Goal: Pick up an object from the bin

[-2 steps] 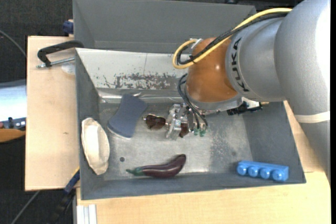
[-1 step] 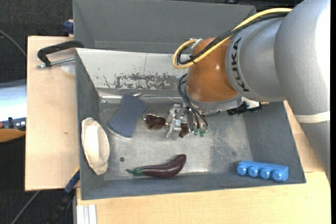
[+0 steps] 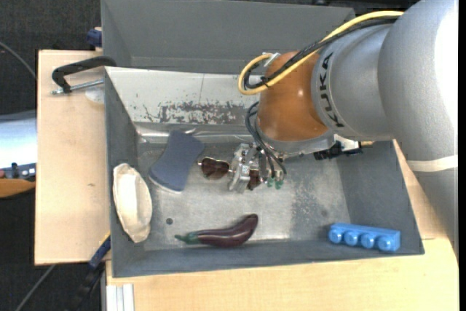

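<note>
The claw (image 3: 246, 172) sits low in mid bin (image 3: 313, 200), just beside a small dark brown object (image 3: 214, 168) (its spread I cannot tell). The object looks light, hard and probably slippery, best pinched across its narrow width.

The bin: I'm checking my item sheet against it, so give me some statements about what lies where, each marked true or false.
1. The purple eggplant lies by the bin's wall at the bottom of the view. True.
2. The blue studded brick sits in the bin's top left corner. False: it lies in the bottom right corner.
3. The end effector is down near the middle of the bin, beside a dark brown thing. True.
4. The blue-grey pad rests on the eggplant. False: the two lie apart, with the pad further up and to the left of the brown thing.
5. The cream oval thing lies along the left wall. True.
</note>
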Motion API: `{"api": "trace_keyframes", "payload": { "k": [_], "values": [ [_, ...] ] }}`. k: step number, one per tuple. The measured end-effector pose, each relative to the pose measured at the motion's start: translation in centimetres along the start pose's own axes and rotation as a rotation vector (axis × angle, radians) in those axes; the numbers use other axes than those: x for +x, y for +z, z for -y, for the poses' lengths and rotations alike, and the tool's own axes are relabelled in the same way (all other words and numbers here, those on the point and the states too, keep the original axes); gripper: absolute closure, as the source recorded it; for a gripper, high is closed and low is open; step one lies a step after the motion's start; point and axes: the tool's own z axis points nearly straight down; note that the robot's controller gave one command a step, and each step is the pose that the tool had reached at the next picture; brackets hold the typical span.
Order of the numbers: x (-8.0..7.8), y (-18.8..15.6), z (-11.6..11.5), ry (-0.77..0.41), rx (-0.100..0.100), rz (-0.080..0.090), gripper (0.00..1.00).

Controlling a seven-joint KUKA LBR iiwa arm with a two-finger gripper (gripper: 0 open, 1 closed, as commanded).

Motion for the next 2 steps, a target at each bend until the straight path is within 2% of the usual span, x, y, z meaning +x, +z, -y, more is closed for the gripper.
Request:
{"api": "trace_keyframes", "payload": {
  "k": [1, 2],
  "values": [
    [-0.13, -0.23, 0.14, 0.021, -0.001, 0.002, 1.0],
    [-0.95, -0.57, -0.26, 0.022, -0.002, 0.003, 1.0]
  ]
}}
